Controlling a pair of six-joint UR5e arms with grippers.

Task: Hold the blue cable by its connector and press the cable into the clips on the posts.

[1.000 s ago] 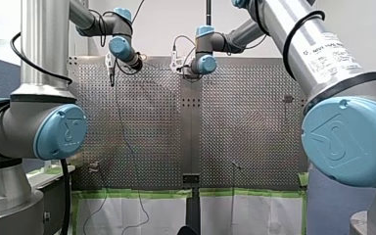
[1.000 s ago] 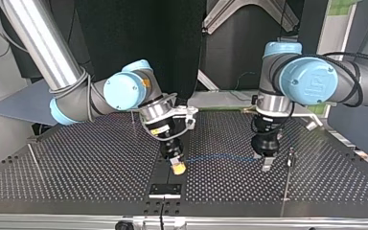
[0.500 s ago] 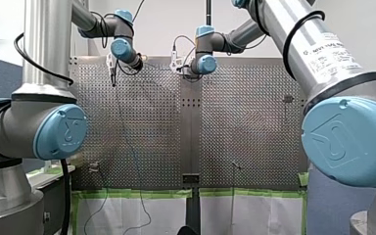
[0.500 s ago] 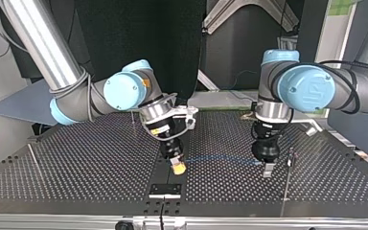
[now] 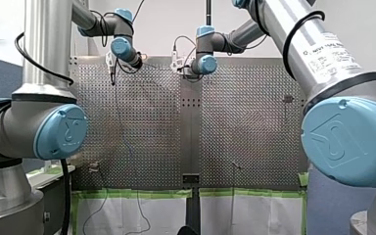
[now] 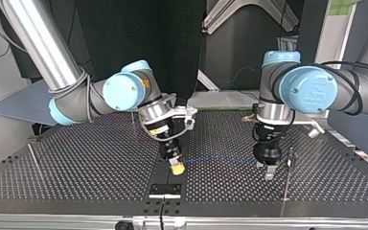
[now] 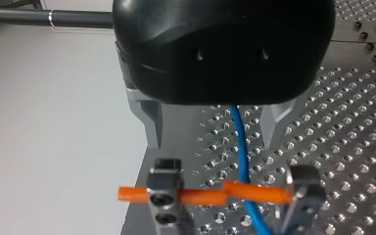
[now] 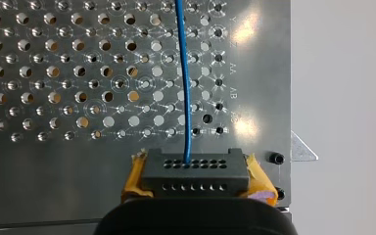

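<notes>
One blue cable (image 8: 186, 88) runs ahead from the connector (image 8: 196, 171) clamped in the right gripper (image 8: 198, 185), passing loose between the spread fingers of the left gripper (image 7: 234, 193), near a post (image 6: 291, 158).

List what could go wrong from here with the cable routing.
1. The blue cable runs loose between my left gripper's open fingers, kept in only by the orange bar; it could slip out before reaching a clip.
2. In the top view my left gripper hangs close to the thin post; it may knock it.
3. The cable looks straight from the connector in my right gripper; more pull could shift the connector.
</notes>
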